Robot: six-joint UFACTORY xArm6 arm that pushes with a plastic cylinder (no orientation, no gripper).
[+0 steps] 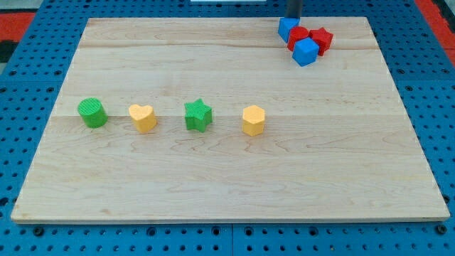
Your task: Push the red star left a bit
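The red star [323,39] lies near the view's top right corner of the wooden board [227,178]. It is in a tight cluster with another red block [298,35] on its left, a blue block [286,28] further left, and a blue cube [306,52] just below. My tip [293,18] shows at the view's top edge, right above the blue block and up-left of the red star. I cannot tell whether the tip touches the blue block.
A row of blocks crosses the board's middle: a green cylinder [92,112], a yellow heart [142,117], a green star [198,115] and a yellow hexagon [253,120]. A blue perforated table surrounds the board.
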